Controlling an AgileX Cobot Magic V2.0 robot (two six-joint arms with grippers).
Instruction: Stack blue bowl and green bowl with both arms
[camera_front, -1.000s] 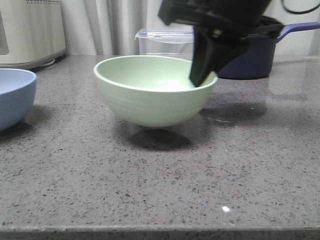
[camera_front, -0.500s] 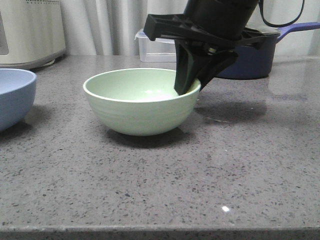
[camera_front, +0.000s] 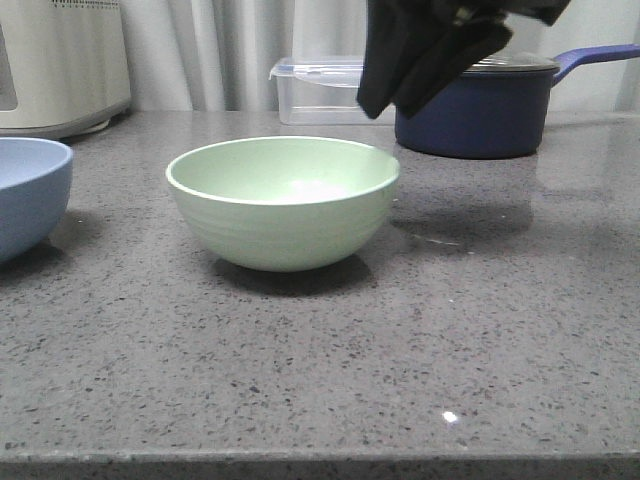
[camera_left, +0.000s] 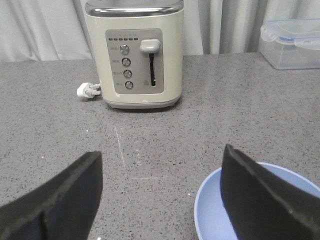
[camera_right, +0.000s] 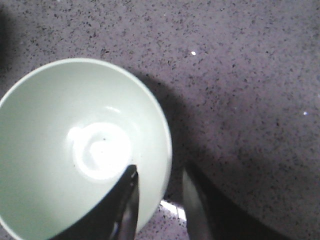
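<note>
Above the round pale mint-green matte bowl (camera_front: 283, 202) on the speckled grey counter (camera_front: 400, 340), the black right gripper (camera_front: 425, 60) hangs with jaws apart, holding nothing

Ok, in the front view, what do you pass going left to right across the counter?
Blue bowl at the left edge → green bowl → dark blue lidded saucepan at the back right, with the right end effector raised above the green bowl's right rim.

— what's on that speckled grey stone countertop (camera_front: 480, 340)?
— green bowl (camera_front: 283, 203) mid-counter, blue bowl (camera_front: 30, 192) at the left edge, cream toaster (camera_left: 134, 52), clear lidded container (camera_front: 325, 90), navy saucepan (camera_front: 478, 108) behind.
</note>
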